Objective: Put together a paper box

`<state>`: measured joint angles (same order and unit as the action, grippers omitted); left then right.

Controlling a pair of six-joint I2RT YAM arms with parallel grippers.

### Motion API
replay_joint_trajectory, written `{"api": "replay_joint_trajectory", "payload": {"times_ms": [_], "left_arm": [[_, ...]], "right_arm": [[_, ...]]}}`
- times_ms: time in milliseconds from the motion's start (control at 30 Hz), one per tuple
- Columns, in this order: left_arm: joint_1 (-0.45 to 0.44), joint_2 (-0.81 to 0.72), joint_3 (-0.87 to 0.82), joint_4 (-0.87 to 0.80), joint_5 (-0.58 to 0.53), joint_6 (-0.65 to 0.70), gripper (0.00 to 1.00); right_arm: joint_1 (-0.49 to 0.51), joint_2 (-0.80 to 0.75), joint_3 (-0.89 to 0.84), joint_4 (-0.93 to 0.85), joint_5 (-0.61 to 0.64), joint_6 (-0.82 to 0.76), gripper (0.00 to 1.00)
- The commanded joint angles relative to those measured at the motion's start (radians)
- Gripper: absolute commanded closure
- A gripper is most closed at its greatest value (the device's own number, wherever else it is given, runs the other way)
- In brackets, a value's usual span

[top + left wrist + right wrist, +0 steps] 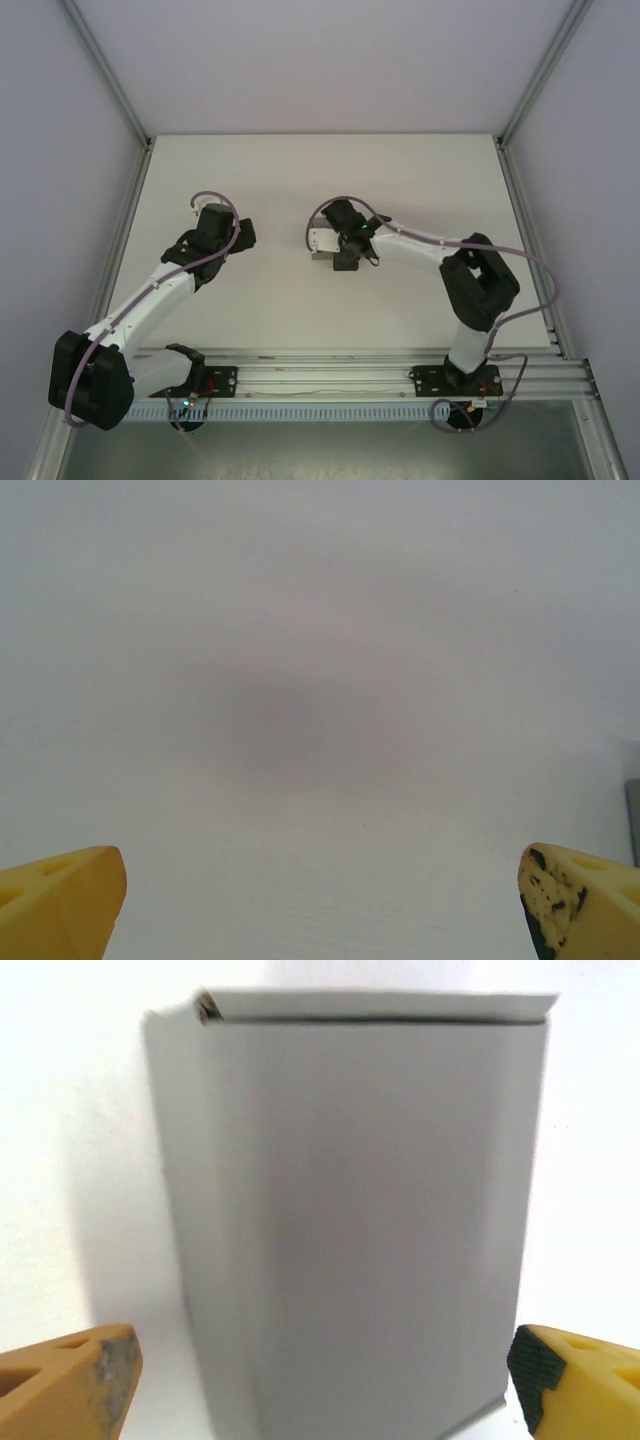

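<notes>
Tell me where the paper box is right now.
The paper box lies near the centre of the table in the top view; the right wrist view shows it framed between the spread fingertips of the right gripper.

Grey paper box (350,1220), folded shut

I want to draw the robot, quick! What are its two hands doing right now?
Left gripper: open, holding nothing.
Right gripper: open, astride the paper box, not squeezing it.
</notes>
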<state>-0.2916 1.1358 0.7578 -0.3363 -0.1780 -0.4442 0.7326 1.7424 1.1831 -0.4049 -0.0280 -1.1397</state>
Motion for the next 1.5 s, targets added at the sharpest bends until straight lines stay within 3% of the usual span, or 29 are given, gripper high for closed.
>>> {"api": "replay_joint_trajectory", "payload": {"times_ms": [0,100,167,300,400,533,667,833,867,1000,1033,1067,1133,1200,1267,1467], "left_arm": [[0.015,-0.012,0.003,0.041,-0.081,0.016,0.0],[0.063,-0.011,-0.004,0.118,-0.096,0.05,0.0],[0.112,-0.002,-0.025,0.199,-0.107,0.076,0.0],[0.214,0.035,-0.113,0.421,-0.16,0.133,0.0],[0.261,0.07,-0.2,0.604,-0.188,0.22,0.0],[0.268,0.119,-0.321,0.865,-0.228,0.309,0.0],[0.278,0.213,-0.432,1.17,-0.213,0.353,0.0],[0.286,0.324,-0.432,1.31,-0.097,0.379,0.0],[0.287,0.323,-0.404,1.24,-0.054,0.383,0.0],[0.3,0.361,-0.435,1.303,0.011,0.391,0.0],[0.302,0.406,-0.477,1.455,0.003,0.403,0.0],[0.304,0.403,-0.485,1.488,0.009,0.402,0.0],[0.307,0.362,-0.441,1.315,0.012,0.378,0.0],[0.304,0.396,-0.464,1.428,0.008,0.4,0.0],[0.304,0.367,-0.439,1.322,0.011,0.385,0.0],[0.299,0.382,-0.448,1.369,0.006,0.4,0.0]], "right_arm": [[0.001,-0.13,-0.026,-0.115,-0.11,0.097,0.0],[-0.024,-0.251,-0.116,0.022,-0.121,0.253,0.0],[-0.08,-0.342,-0.189,0.165,-0.099,0.445,0.0],[-0.302,-0.501,-0.36,0.432,-0.022,0.933,0.0],[-0.428,-0.576,-0.461,0.465,0.102,1.114,0.0],[-0.512,-0.646,-0.655,0.637,0.232,1.126,0.0],[-0.633,-0.652,-0.866,0.975,0.156,1.193,0.0],[-0.663,-0.524,-0.925,1.195,0.172,1.107,0.0],[-0.667,-0.484,-0.923,1.259,0.182,1.119,0.0],[-0.676,-0.266,-0.875,1.386,0.097,1.097,0.0],[-0.683,-0.23,-0.869,1.41,0.127,1.116,0.0],[-0.689,-0.224,-0.849,1.378,0.152,1.13,0.0],[-0.719,-0.248,-0.785,1.211,0.105,1.158,0.0],[-0.749,-0.237,-0.796,1.251,0.054,1.177,0.0],[-0.749,-0.246,-0.787,1.219,0.053,1.173,0.0],[-0.75,-0.244,-0.789,1.227,0.053,1.172,0.0]]}}
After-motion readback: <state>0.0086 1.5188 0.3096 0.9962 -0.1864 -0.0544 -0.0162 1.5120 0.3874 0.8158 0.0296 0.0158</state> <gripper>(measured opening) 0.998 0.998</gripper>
